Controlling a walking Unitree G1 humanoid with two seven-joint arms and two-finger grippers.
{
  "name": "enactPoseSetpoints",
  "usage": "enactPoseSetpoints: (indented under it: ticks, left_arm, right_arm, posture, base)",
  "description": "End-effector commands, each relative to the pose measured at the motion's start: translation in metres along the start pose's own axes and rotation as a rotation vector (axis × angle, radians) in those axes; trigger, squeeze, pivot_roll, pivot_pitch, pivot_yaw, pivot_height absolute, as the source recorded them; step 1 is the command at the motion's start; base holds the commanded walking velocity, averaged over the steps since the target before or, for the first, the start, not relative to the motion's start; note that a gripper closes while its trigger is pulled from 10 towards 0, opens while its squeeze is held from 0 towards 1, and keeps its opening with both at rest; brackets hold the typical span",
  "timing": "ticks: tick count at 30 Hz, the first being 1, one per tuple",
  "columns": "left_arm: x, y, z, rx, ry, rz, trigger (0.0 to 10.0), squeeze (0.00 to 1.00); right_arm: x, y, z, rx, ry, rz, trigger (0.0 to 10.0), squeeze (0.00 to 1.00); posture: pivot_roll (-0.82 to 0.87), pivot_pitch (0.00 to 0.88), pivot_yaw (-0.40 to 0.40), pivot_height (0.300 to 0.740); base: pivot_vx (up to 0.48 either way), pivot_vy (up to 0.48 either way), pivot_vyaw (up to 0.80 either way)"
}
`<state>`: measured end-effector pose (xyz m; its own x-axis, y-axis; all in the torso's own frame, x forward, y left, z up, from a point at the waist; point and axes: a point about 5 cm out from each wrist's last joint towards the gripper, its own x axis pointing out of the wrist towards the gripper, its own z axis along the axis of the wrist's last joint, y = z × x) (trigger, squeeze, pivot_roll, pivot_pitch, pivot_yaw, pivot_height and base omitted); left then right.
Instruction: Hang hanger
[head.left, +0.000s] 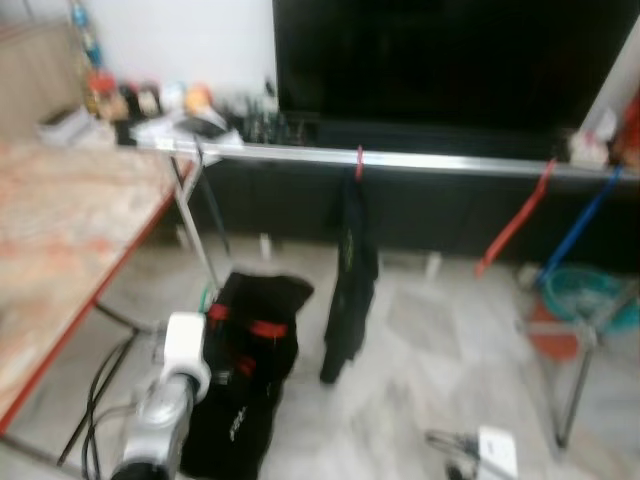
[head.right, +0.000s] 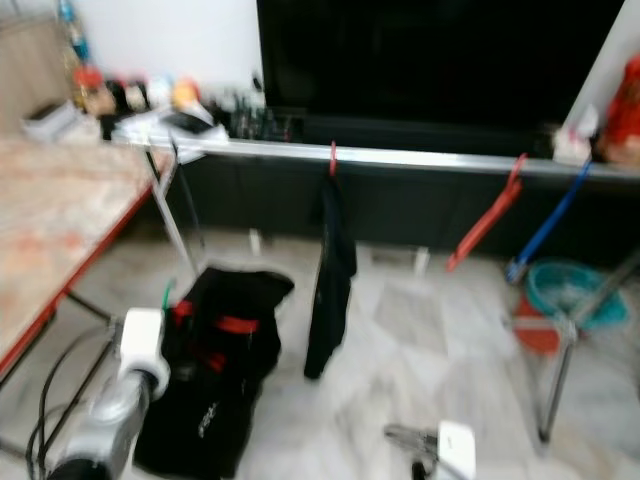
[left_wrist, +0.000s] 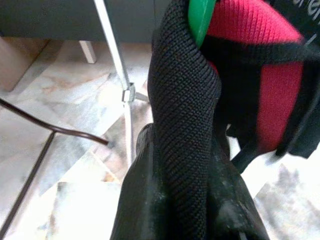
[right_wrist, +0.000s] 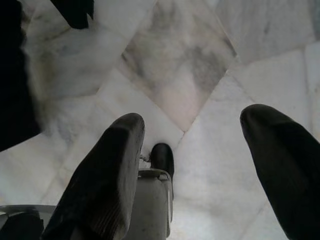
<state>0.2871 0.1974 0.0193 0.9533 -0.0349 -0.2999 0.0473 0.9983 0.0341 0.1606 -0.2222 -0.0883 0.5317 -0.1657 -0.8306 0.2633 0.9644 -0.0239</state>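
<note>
A black and red garment (head.left: 250, 370) on a green hanger (left_wrist: 201, 20) hangs low over the floor at the end of my left arm. My left gripper (left_wrist: 180, 145) is shut on its black knit fabric just below the hanger. Ahead runs a silver rail (head.left: 420, 160), where a black garment (head.left: 350, 290) hangs from a red hanger (head.left: 358, 160). My right gripper (right_wrist: 192, 120) is open above the marble floor, holding nothing; its white wrist (head.right: 455, 448) shows low on the right. The eye views are blurred.
An empty red hanger (head.left: 515, 225) and a blue one (head.left: 585, 225) hang further right on the rail. A teal basket (head.left: 590, 295) sits below them. A red-edged table (head.left: 60, 230) stands at left, with cables (head.left: 100, 390) under it. A dark screen (head.left: 450, 60) is behind.
</note>
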Motion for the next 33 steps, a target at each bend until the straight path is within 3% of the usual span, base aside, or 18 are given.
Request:
enactPoseSetpoints:
  ticks: [1,33]
  left_arm:
    - [0.0039,-0.0045,0.0109,0.028,-0.051,-0.01,10.0,0.0]
    - [0.0004,-0.0021,0.0064,0.028,-0.045,0.013,10.0,0.0]
  right_arm:
    - [-0.0011,-0.0072,-0.0044,-0.003,0.019,-0.022,10.0,0.0]
    - [-0.0005,-0.01,-0.0002,0.001,0.014,-0.026,10.0,0.0]
  posture:
    - [0.06,0.0,0.028,0.74]
    - [0.07,0.0,0.005,0.74]
  base:
    - [0.0,0.0,0.0]
    - [0.0,-0.41,0.0]
